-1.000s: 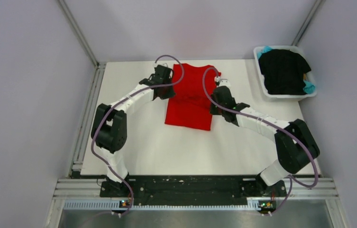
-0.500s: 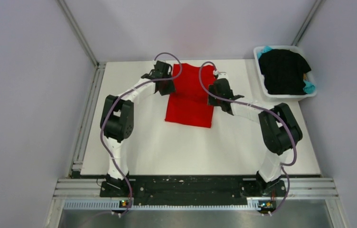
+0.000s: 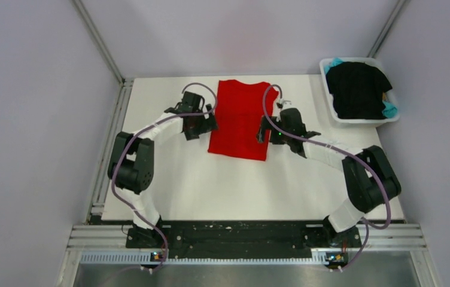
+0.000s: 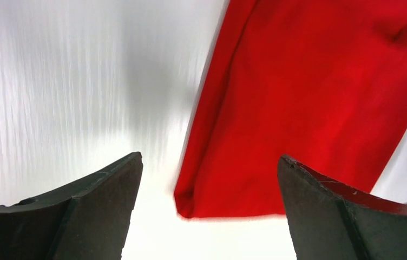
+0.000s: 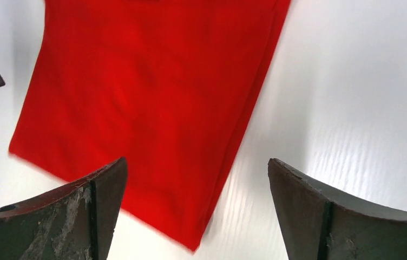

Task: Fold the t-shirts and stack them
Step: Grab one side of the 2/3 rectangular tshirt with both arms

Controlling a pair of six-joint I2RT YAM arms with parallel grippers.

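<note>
The red t-shirt [image 3: 240, 119] lies flat on the white table as a long narrow rectangle, sleeves folded in. My left gripper [image 3: 203, 124] hovers at its left edge, open and empty. My right gripper [image 3: 264, 129] hovers at its right edge, also open and empty. The left wrist view shows the red t-shirt [image 4: 309, 103] and its near left corner between and beyond my left gripper [image 4: 208, 157]. In the right wrist view the red t-shirt [image 5: 147, 97] has its near right corner between the fingers of my right gripper [image 5: 197, 160]. The black t-shirt [image 3: 357, 89] and the teal t-shirt [image 3: 390, 109] lie in the tub.
A white plastic tub [image 3: 363, 121] stands at the table's far right corner. Grey walls close in the table [image 3: 210, 185] on the left, back and right. Bare table surface lies between the red t-shirt and the arm bases.
Both grippers went from shut to open and let go of the red t-shirt. The left one drew back slightly toward me. The shirt now lies flat.
</note>
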